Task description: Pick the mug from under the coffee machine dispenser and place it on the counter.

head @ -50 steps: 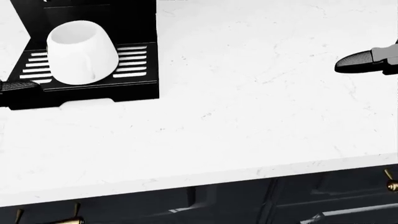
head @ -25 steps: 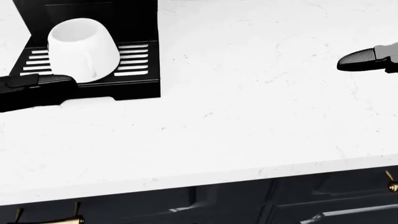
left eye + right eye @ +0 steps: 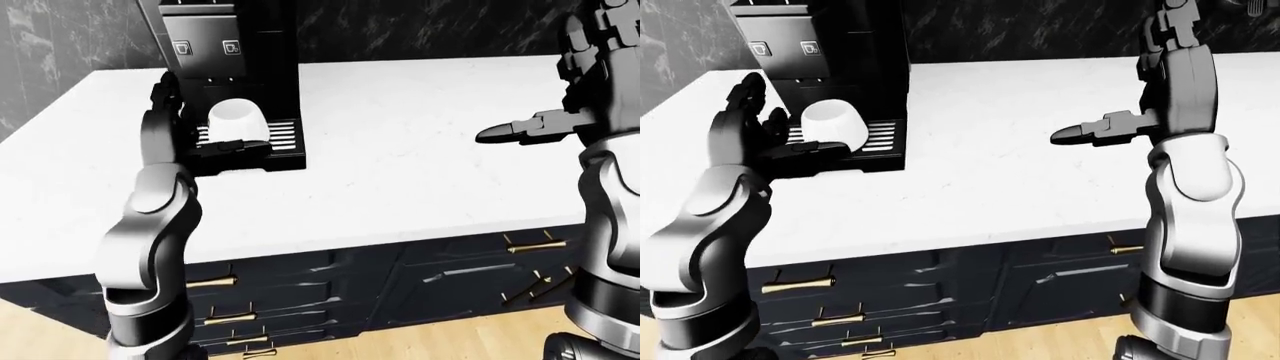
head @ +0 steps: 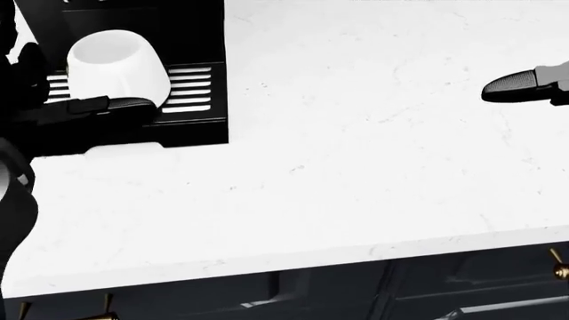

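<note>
The white mug (image 3: pixel 236 120), narrower at its top, stands on the slotted drip tray (image 4: pixel 191 90) of the black coffee machine (image 3: pixel 230 45), under its dispenser. My left hand (image 3: pixel 788 129) is open just left of the mug. One of its fingers (image 4: pixel 111 105) reaches along the tray at the mug's lower edge, and the others stand up beside the machine. Whether the hand touches the mug I cannot tell. My right hand (image 3: pixel 1090 135) hangs open over the counter far to the right, one finger pointing left, holding nothing.
The white marble counter (image 4: pixel 355 167) stretches wide to the right of the machine. A dark marble wall (image 3: pixel 420 30) rises behind it. Below the counter edge are dark drawers with brass handles (image 3: pixel 530 244), and a wooden floor lies beneath.
My left hand and forearm have come in from the left edge, up to the mug's side. The right hand has hardly moved.
</note>
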{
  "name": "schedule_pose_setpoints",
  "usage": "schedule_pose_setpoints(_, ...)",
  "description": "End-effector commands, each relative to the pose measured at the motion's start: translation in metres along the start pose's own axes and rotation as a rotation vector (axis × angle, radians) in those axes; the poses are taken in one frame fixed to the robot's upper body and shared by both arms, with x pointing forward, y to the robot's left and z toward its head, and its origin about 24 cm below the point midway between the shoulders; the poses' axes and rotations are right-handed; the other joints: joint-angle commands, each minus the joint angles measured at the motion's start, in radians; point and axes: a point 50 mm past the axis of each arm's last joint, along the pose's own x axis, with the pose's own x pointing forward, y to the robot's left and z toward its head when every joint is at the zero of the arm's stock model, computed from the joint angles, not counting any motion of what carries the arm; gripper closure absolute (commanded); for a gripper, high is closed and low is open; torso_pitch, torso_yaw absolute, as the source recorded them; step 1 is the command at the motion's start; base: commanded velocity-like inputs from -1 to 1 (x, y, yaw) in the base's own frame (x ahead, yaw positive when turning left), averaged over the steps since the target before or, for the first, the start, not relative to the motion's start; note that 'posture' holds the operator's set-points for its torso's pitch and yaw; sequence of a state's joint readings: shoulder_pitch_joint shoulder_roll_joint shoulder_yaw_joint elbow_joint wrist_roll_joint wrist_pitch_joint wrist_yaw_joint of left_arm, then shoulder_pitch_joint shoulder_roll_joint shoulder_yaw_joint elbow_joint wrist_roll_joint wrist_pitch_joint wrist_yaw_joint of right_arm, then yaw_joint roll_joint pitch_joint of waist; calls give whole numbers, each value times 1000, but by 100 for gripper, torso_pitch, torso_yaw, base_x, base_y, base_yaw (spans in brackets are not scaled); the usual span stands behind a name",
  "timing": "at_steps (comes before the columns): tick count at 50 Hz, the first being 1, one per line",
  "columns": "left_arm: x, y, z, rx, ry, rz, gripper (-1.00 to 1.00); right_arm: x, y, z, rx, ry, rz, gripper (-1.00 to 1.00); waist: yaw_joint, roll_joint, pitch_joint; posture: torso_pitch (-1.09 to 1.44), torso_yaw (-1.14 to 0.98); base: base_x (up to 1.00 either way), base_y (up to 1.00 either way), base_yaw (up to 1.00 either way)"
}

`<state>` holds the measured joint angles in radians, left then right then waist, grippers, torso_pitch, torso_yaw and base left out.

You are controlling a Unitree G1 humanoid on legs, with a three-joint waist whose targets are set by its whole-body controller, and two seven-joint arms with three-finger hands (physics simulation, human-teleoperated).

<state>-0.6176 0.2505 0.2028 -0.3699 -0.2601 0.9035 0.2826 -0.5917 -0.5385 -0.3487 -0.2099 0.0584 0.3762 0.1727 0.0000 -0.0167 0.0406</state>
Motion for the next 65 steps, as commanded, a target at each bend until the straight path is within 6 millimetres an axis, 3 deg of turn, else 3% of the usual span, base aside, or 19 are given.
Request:
schedule_pose_setpoints(1,-1,0,18,2,-93,18,-100,2,-6,18,-18,-84,-23,-100,0,-3,-25,0,0,0,0,0)
schedule_pose_setpoints(26,3,-21,10,7,-7,68,-100,2,-9,21,-18,-85,-32,-100,1,-9,-25,0,0,0,0,0)
schedule_pose_setpoints(45,28,-21,-13,-4,-4,60,-100,0,-8,21,-7,-90,-27,-100,4,-12,-28,0,0,0,0,0)
schedule_pose_setpoints(46,29,-20,-16,-2,1,64,-80,0,-7,21,-7,-90,-26,-100,4,-11,-29,0,0,0,0,0)
schedule_pose_setpoints(48,30,-18,-19,4,6,76,-6,-1,-7,22,-5,-91,-25,-100,4,-12,-29,0,0,0,0,0)
schedule_pose_setpoints(49,31,-18,-20,7,5,81,3,-1,-7,22,-4,-92,-24,-100,3,-11,-29,0,0,0,0,0)
schedule_pose_setpoints(50,31,-17,-21,7,7,84,25,-1,-7,22,-3,-93,-24,-100,3,-11,-30,0,0,0,0,0)
schedule_pose_setpoints(52,31,-17,-20,9,6,88,40,-1,-8,23,-2,-94,-24,-100,4,-10,-31,0,0,0,0,0)
schedule_pose_setpoints(60,31,-16,-19,11,1,94,53,-2,-8,26,5,-100,-19,-100,3,-9,-32,0,0,0,0,0)
schedule_pose_setpoints(65,30,-16,-18,9,-1,93,74,-2,-8,26,6,-101,-19,-100,3,-9,-32,0,0,0,0,0)
